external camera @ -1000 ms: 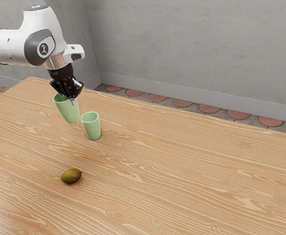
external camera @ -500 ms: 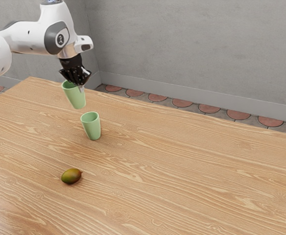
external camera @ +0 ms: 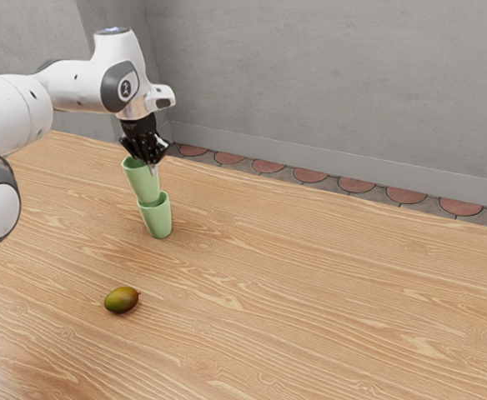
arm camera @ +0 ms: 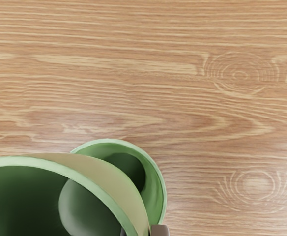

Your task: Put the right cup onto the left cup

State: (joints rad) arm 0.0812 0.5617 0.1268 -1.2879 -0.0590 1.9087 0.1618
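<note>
1. Presently, the raised green tumbler (external camera: 143, 181) is somewhat tilted, with its base at the mouth of the lower green tumbler (external camera: 157, 220). Your black two-finger gripper (external camera: 149, 162) is clamped on its rim wall.
2. I would judge it light, stiff and smooth, so it may turn within this pinch. The rim wall seems a suitable place to hold; please bring the tumbler upright before you release it.
3. You cannot tell whether its base touches inside the lower tumbler. In the wrist view, the raised tumbler covers part of the lower rim, and is itself cut by the border.
4. Well apart, a mango (external camera: 122, 300) lies on the wooden table (external camera: 310, 292).
</note>
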